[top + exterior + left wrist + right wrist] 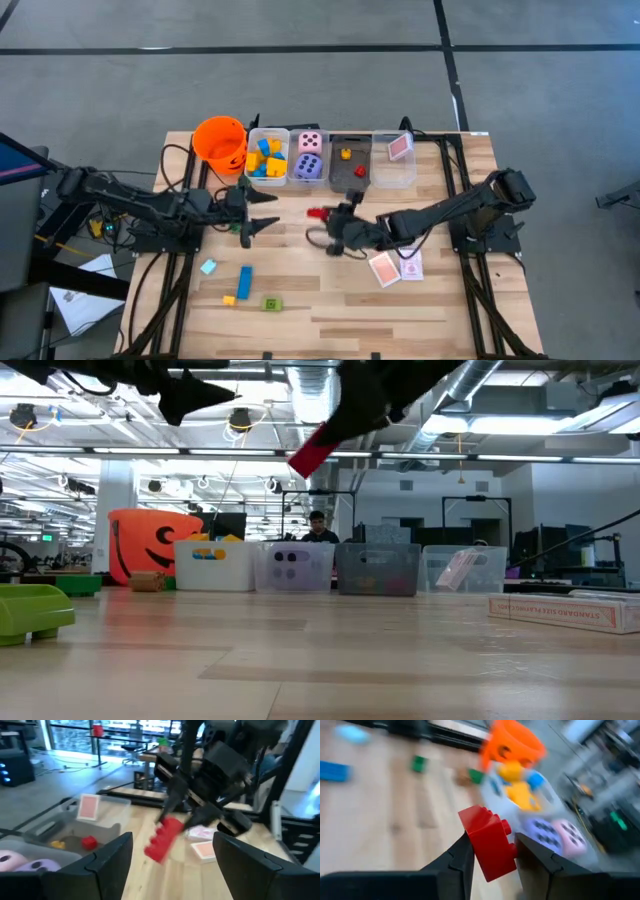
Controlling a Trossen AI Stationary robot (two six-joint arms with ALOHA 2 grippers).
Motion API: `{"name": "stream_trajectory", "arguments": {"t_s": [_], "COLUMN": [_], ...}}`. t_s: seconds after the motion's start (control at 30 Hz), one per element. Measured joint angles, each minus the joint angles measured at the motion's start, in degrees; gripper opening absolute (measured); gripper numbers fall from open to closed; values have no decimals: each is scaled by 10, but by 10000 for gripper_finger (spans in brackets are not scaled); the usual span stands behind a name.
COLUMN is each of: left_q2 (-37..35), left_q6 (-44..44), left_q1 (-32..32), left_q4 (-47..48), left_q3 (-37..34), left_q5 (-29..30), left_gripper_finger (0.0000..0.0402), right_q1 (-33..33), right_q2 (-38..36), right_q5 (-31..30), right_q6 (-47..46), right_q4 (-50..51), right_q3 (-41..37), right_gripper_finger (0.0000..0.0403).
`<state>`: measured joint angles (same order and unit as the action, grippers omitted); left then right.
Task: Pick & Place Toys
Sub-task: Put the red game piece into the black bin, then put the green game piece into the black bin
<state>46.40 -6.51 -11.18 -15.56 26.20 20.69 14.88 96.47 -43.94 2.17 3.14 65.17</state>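
Red plastic building block pinched in right pincer above counter near grey bin may slip, grip on one end; left pincer spread, idle.

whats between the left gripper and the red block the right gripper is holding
Nothing: in the high view only bare table separates the open left gripper from the red block clamped in the right gripper. The left wrist view shows the same empty gap.

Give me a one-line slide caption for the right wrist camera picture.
Right gripper holds a red plastic building block above the wooden table, facing the orange bucket and toy bins.
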Motion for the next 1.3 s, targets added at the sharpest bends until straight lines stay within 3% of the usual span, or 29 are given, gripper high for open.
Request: {"name": "stream_trajectory", "arguments": {"t_s": [0.13,0.53,0.77,0.87,1.13,1.3], "left_q2": [4,10,10,10,10,10], "left_q6": [2,1,-2,-3,-4,-4], "left_q1": [14,20,20,19,19,19], "left_q4": [3,26,40,40,40,40], "left_q3": [0,0,0,0,0,0], "left_q5": [1,1,1,1,1,1], "left_gripper_finger": [268,268,268,268,268,268], "right_q1": [-50,-213,-237,-238,-244,-213], "right_q2": [-3,-2,-2,-2,-2,-2], "right_q5": [-25,-27,-25,-25,-27,-25], "right_q6": [-66,-179,-189,-194,-201,-178], "right_q4": [27,153,176,175,179,183], "right_q3": [0,0,0,0,0,0], "right_gripper_finger": [113,113,116,138,250,286]}}
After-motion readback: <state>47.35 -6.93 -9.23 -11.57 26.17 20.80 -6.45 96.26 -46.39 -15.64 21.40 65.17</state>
